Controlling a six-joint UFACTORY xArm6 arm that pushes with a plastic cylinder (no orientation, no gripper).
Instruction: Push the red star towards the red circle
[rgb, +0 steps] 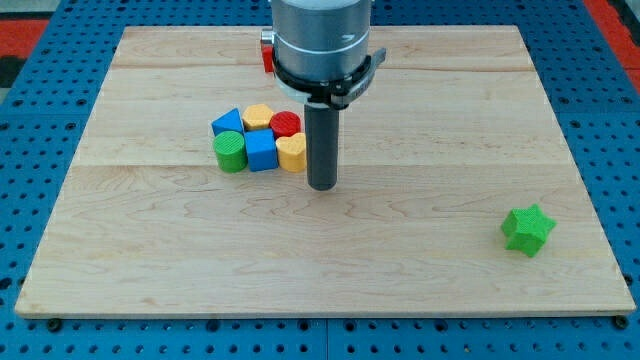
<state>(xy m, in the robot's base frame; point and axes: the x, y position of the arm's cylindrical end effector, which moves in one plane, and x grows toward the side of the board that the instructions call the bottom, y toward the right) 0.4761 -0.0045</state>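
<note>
Currently at the view's left: a green cylinder (230, 152) and a blue block (227, 122) of roughly triangular shape open a tight cluster on the wooden surface (150, 250).
Cluster middle: a yellow block (258, 116) and a blue cube (261, 151).
Red star (267, 52): only a red sliver shows near the view's top, mostly hidden behind the arm's body; its shape cannot be made out, so it is only judged to be the star.
Red circle (285, 124): at the cluster's right, touching a yellow heart (291, 152) below it.
Tip (321, 186): just right of the yellow heart, below the red circle, well apart from the red sliver.
End effector: a plain rod with no jaws, gripping nothing.
Far right: a green star (527, 230), alone.
Progress: apparently not begun; star and circle stand apart, and the tip must first get behind the star.
</note>
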